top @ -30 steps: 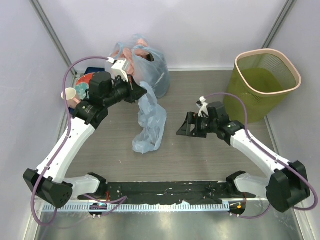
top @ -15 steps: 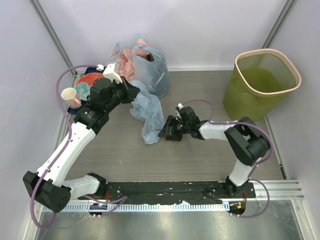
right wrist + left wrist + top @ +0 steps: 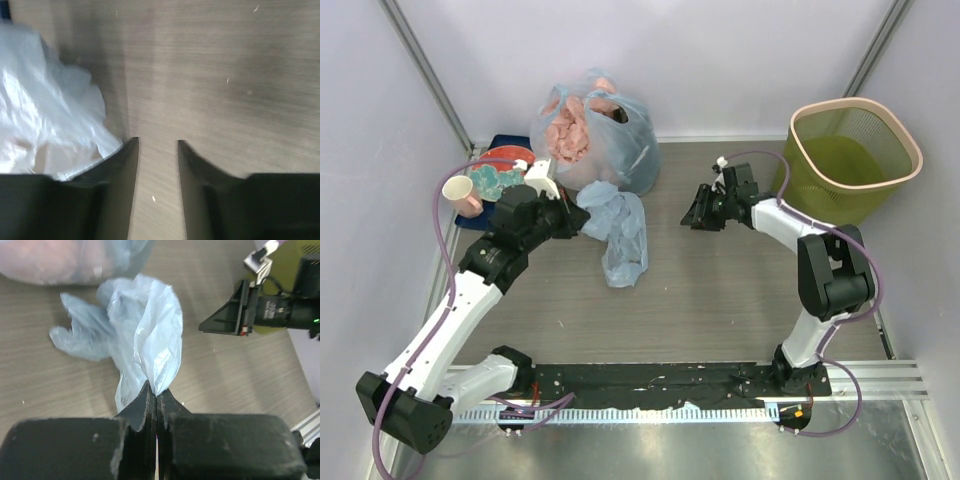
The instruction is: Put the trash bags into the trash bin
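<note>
Jaws of our left gripper (image 3: 156, 391) were clamped on a fold of the thin, crinkly light-blue plastic bag (image 3: 147, 335); our right gripper (image 3: 157, 145) gaped empty. We judged only the grasp done: the bag was well apart from the olive-green mesh wastebasket (image 3: 835, 205), carry and drop remaining.
</note>
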You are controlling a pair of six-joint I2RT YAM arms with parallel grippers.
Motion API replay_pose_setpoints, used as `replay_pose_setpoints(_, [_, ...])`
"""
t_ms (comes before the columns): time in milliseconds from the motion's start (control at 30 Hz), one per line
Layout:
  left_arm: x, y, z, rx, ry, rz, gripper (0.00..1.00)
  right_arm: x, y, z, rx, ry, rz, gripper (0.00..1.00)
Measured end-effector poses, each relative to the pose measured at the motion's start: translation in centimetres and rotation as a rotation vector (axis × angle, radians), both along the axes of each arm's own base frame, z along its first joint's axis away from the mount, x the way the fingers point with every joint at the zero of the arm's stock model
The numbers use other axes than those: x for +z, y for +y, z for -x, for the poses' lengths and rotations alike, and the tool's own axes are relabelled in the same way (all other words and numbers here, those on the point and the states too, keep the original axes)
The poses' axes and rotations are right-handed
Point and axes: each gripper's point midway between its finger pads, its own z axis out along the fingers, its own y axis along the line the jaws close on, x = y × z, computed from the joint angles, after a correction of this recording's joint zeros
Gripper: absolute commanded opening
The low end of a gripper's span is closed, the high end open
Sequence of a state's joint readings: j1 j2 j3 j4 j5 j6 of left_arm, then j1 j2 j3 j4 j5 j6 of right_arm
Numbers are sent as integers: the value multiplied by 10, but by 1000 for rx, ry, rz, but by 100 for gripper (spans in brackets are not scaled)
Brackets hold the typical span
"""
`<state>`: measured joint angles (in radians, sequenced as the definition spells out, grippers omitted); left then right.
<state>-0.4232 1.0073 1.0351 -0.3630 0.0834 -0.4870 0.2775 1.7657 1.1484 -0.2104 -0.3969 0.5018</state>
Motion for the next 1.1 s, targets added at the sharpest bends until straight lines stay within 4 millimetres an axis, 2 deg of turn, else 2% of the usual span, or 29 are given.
replay_pose_setpoints(67, [-16, -1, 5, -10, 49, -7, 0, 5, 3, 12, -3, 38, -8, 69])
replay_pose_setpoints(100, [-22, -2, 6, -13, 68, -7, 0, 7, 9, 26, 4, 59, -17, 81])
replay_pose_setpoints(200, [-27, -4, 6, -13, 95, 1, 0, 11, 35, 91, 58, 117, -13, 94])
replay_pose_setpoints(267, [-28, -5, 6, -15, 101, 6, 0, 22, 59, 128, 136, 92, 6, 95])
replay_pose_setpoints(333, [-28, -6, 6, -13, 110, 21, 0, 39, 85, 149, 209, 33, -11, 96])
replay_pose_setpoints(400, [-29, -9, 6, -14, 118, 41, 0, 46, 95, 151, 194, 7, -34, 97])
replay_pose_setpoints(467, [-32, -10, 7, -15, 129, 56, 0, 41, 95, 148, 144, 23, -40, 97])
replay_pose_setpoints(600, [-37, -12, 8, -11, 149, 75, 0, 12, 92, 148, 24, 138, -36, 98])
replay_pose_setpoints(733, [-33, -12, 9, -8, 144, 91, 0, -14, 99, 151, -59, 268, -44, 98])
replay_pose_setpoints(800, [-30, -12, 11, -8, 136, 98, 0, -21, 104, 152, -90, 315, -61, 98])
replay_pose_setpoints(900, [-26, -11, 12, -9, 124, 105, 0, -23, 113, 151, -128, 359, -110, 98])
replay_pose_setpoints(1100, [-25, -11, 17, -18, 119, 116, 0, -10, 131, 144, -163, 378, -229, 99])
